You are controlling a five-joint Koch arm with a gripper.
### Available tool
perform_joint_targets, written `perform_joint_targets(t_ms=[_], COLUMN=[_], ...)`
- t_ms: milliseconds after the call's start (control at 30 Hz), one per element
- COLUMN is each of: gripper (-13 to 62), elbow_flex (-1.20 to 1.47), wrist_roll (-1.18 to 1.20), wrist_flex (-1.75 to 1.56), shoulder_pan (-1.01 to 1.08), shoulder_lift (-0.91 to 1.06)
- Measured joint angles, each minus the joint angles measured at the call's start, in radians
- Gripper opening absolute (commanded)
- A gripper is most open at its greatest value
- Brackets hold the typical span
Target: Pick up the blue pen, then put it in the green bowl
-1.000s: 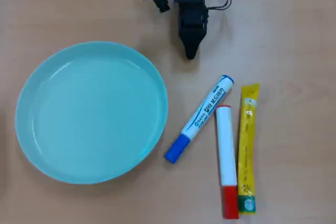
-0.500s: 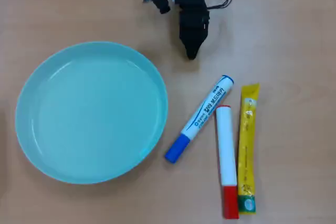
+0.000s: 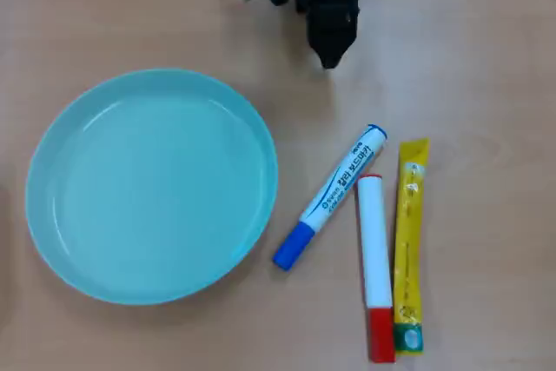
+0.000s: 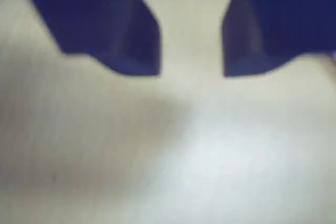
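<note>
Up close in the wrist view, the claw hangs over bare bench, jaws a bit apart, gripping nothing. Overhead, left to right: green bowl sits empty, blue pen lies slanted just beside its rim, then red-capped marker and yellow sachet, so a pickup looks not yet begun.

In the overhead view, the bowl sat on the table's left half. The capped pen lay slanted just beside the bowl's right rim, cap end nearest it. Right of the pen lay a second marker, and right of that a sachet stick, these two side by side. The gripper stood at the top edge, well apart from all three.
</note>
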Motion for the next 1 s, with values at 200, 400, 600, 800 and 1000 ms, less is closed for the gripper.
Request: perform_joint_targets(t_ms=[200, 400, 600, 800, 1000], gripper=[6.8, 7.3, 8.7, 18.5, 23.8], elbow_flex=[-0.176, -0.337, -0.611, -0.733, -0.807], wrist_roll=[0.000, 0.000, 0.000, -0.021, -0.140], wrist_flex=[0.198, 0.250, 0.377, 0.480, 0.526], shoulder_pan=[-0.094, -0.201, -0.213, -0.219, -0.215], shoulder_lift=[0.000, -0.005, -0.124, -0.179, -0.235])
